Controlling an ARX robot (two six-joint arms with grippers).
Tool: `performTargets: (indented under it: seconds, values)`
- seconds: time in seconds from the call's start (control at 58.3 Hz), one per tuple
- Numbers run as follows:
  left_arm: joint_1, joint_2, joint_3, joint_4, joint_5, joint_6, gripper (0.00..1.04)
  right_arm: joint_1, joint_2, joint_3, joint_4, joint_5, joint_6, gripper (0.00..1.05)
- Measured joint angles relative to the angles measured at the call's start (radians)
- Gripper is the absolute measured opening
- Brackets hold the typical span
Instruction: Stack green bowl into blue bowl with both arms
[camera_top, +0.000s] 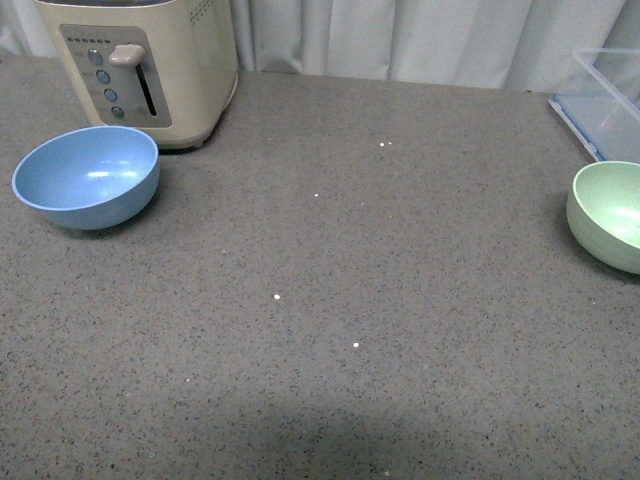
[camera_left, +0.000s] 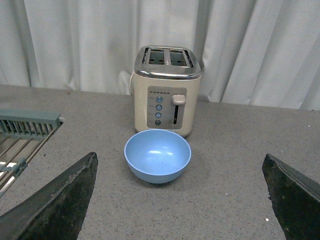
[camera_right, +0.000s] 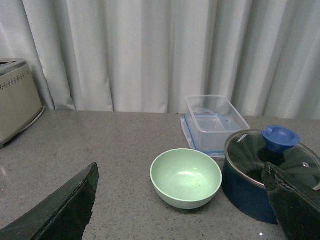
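Observation:
The blue bowl stands upright and empty at the left of the grey counter, just in front of a toaster. In the left wrist view the blue bowl lies ahead of my left gripper, whose dark fingers stand wide open with nothing between them. The green bowl sits at the right edge of the front view, partly cut off. The right wrist view shows the green bowl empty, ahead of my open right gripper. Neither arm shows in the front view.
A cream toaster stands behind the blue bowl. A clear plastic container and a dark blue pot with a glass lid sit close to the green bowl. A dish rack lies beside the left gripper. A curtain hangs behind the counter.

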Motion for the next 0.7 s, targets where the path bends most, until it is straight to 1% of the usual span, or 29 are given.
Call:
performTargets:
  seconds: [0.635,0.669,0.703]
  values:
    - [0.000,0.000,0.000,0.000,0.000,0.000,0.98,0.000,0.000,0.000,0.000,0.000,0.000,0.96]
    - [-0.015,0.010,0.002,-0.009,-0.049,-0.013,0.98,0.000,0.000,0.000,0.000,0.000,0.000,0.96]
    - [-0.047,0.051,0.009,-0.023,-0.177,-0.035,0.98,0.000,0.000,0.000,0.000,0.000,0.000,0.96]
